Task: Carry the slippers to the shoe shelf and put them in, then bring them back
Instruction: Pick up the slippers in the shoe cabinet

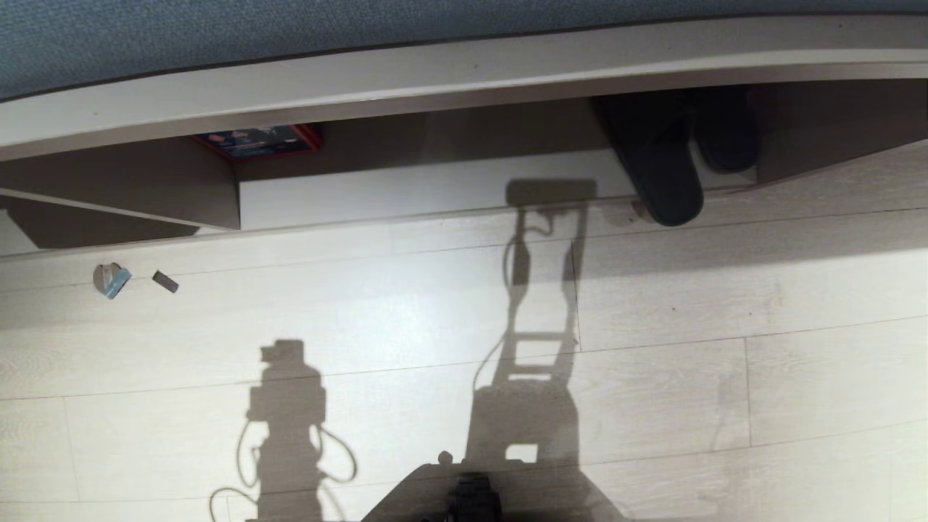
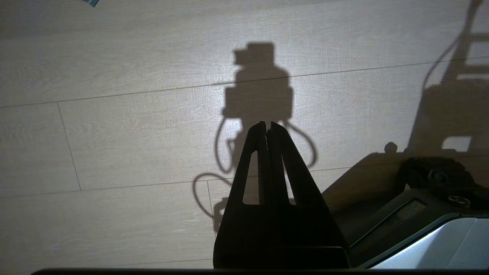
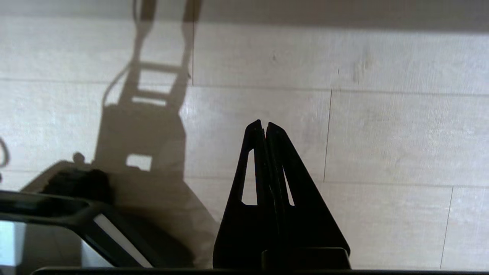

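The shoe shelf (image 1: 435, 192) runs across the far side of the head view, a low grey-brown cubby with a pale base board. The two dark slippers lie at its right end. One slipper (image 1: 663, 170) sticks out over the board's front edge. The other slipper (image 1: 725, 134) sits deeper in the shade beside it. Neither arm shows in the head view, only their shadows on the floor. My left gripper (image 2: 266, 124) is shut and empty above bare floor. My right gripper (image 3: 264, 124) is likewise shut with nothing in it, over the floor boards short of the shelf.
A red box (image 1: 261, 140) leans at the back of the cubby beside the upright panel (image 1: 217, 188). Two small scraps (image 1: 111, 279) (image 1: 165, 281) lie on the pale wood floor at the left. My own base (image 1: 471, 500) shows at the near edge.
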Motion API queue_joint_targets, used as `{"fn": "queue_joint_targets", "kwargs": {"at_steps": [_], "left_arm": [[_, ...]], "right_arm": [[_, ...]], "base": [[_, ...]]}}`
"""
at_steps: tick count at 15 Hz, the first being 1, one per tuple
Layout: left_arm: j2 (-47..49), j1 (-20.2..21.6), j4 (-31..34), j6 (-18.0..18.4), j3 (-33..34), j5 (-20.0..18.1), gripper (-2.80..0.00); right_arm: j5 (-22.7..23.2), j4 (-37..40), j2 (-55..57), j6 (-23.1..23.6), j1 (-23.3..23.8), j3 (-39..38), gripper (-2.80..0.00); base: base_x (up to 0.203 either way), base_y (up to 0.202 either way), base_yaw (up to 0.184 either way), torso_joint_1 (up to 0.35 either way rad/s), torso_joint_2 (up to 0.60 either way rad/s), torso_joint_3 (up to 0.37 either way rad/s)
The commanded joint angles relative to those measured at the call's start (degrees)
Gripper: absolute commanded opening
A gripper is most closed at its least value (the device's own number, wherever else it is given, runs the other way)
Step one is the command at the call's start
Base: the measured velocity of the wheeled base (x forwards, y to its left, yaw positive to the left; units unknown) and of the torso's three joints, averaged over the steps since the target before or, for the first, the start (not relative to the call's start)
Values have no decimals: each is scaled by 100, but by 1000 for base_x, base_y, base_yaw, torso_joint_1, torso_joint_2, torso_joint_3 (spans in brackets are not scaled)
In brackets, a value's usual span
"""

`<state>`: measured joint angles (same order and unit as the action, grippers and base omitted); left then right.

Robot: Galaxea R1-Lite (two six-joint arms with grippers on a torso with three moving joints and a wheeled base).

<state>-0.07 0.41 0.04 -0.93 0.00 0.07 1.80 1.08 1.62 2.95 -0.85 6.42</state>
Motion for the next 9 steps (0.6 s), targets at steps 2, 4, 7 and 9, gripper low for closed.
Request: {"fn": "queue_joint_targets", "kwargs": {"at_steps": [2, 4, 7, 9], "left_arm": [[7, 2, 5, -4, 0, 1, -280], [7, 2, 5, -4, 0, 1, -280], [7, 2, 5, -4, 0, 1, -280], [7, 2, 5, 5, 0, 1, -280]], "right_arm": [[61, 72, 1364, 63, -25, 1154, -280], [79, 67, 2374, 312, -33, 1692, -280], [176, -430, 4074, 576, -54, 2189, -280], [372, -957, 5128, 856, -104, 2332, -280]], "base": [[0, 0, 0, 0, 0, 0], [0, 0, 0, 0, 0, 0], [0, 0, 0, 0, 0, 0], [0, 0, 0, 0, 0, 0]]}}
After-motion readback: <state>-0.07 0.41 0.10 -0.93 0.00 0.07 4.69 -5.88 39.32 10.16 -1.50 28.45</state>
